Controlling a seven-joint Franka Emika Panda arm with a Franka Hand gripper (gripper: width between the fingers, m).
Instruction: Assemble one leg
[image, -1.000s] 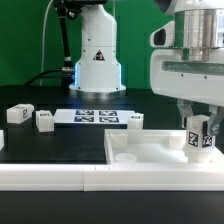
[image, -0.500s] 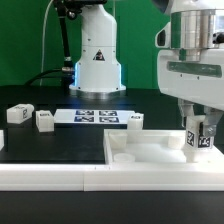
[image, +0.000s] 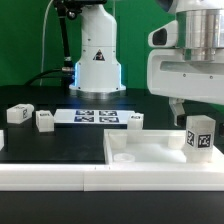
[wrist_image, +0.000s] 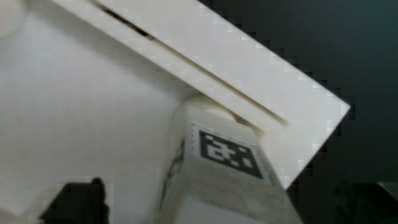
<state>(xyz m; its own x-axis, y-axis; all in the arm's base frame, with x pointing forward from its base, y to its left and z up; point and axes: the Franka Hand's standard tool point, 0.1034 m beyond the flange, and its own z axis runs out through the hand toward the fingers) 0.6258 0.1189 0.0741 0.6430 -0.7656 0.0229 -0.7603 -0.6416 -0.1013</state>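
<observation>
Small white plastic rectangular tagged leg (image: 199, 136) stands upright in the large flat white tray-like part (image: 140, 153), end effector (image: 185, 110) just above, spread wide, holding nothing.

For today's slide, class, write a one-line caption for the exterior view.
Tagged white leg stands upright on the flat white tray part, gripper raised just above it, three loose legs beside the marker board.
</observation>
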